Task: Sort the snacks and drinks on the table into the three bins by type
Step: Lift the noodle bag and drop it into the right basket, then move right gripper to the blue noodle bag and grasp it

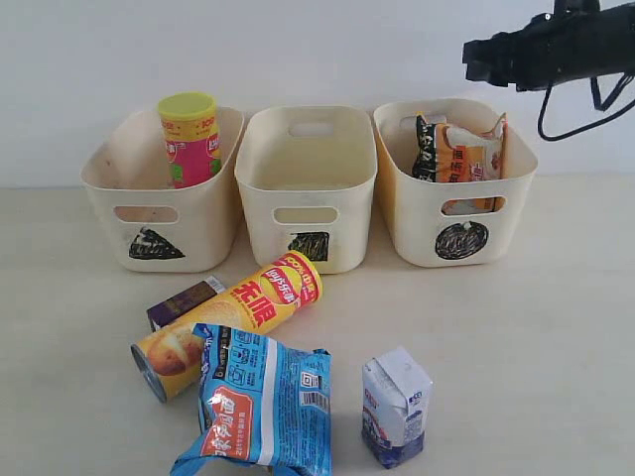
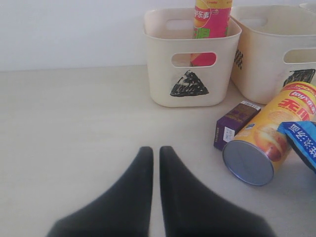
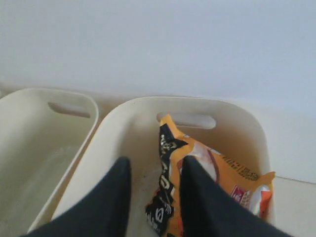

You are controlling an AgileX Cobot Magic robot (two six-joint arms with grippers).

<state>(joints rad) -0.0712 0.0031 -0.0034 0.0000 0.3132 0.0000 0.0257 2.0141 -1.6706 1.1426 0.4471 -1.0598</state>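
Note:
The pink tube with a yellow lid [image 1: 189, 139] stands in the left bin [image 1: 109, 198]. The middle bin [image 1: 308, 213] holds nothing I can see. The orange-black bag [image 1: 461, 154] leans in the right bin [image 1: 501, 213]. On the table lie the yellow-orange tube [image 1: 238, 315], the dark purple carton [image 1: 184, 302], the blue bag [image 1: 263, 402] and the white-and-blue carton [image 1: 397, 407]. My right gripper [image 3: 155, 163] hovers open above the right bin, over the bag's [image 3: 217, 168] black edge. My left gripper [image 2: 155, 150] is shut and empty, well above bare table, left of the purple carton [image 2: 234, 123].
The right arm [image 1: 556, 45] reaches in from the top right with a hanging cable. The blue bag rests partly on the yellow-orange tube [image 2: 269, 138]. A white wall stands behind the bins. Bare tabletop lies right of the white-and-blue carton.

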